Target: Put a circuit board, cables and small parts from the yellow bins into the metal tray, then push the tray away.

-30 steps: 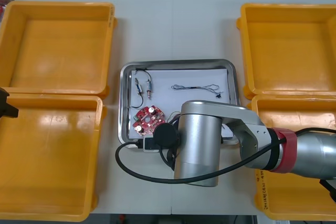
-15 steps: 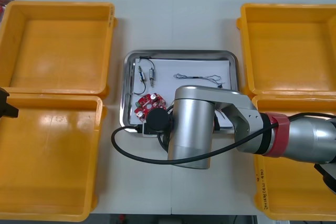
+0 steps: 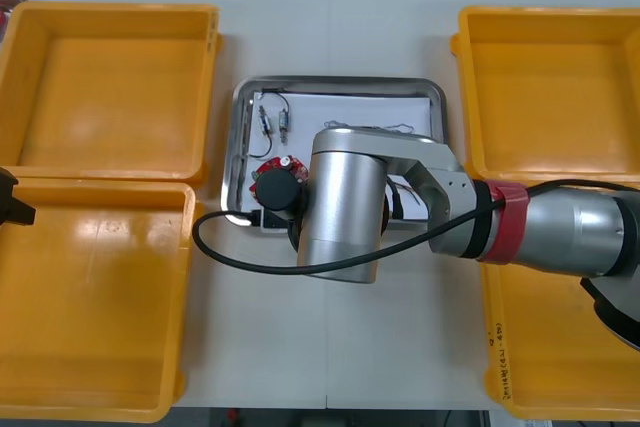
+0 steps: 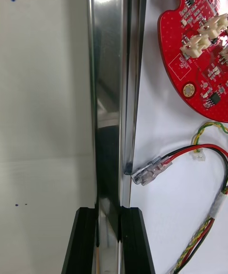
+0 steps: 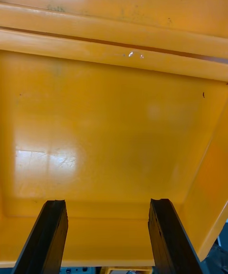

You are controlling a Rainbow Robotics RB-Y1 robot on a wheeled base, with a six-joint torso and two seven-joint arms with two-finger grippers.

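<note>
The metal tray [image 3: 340,81], white inside, lies at the table's middle. My right gripper [image 4: 108,210] is shut on the tray's shiny near rim [image 4: 107,65], one finger on each side of it. Just inside that rim lie the round red circuit board [image 4: 199,41] and a red and yellow cable [image 4: 209,148] with a clear plug [image 4: 149,169]. In the front view the right wrist covers the tray's near half; part of the circuit board [image 3: 266,168], two small metal parts [image 3: 275,124] and a thin black cable [image 3: 375,129] show beyond it. My left gripper [image 5: 107,203] hangs open over the near left yellow bin [image 5: 114,127].
Two yellow bins stand at the left [image 3: 110,87] [image 3: 90,297] and two at the right [image 3: 550,87] [image 3: 560,347], all bare inside. Bare table lies beyond the tray's far rim. The right arm's black hose [image 3: 215,252] loops over the table near the tray.
The right arm has moved away from me with the tray, which has slid toward the table's far edge with its contents. The left arm has stayed put.
</note>
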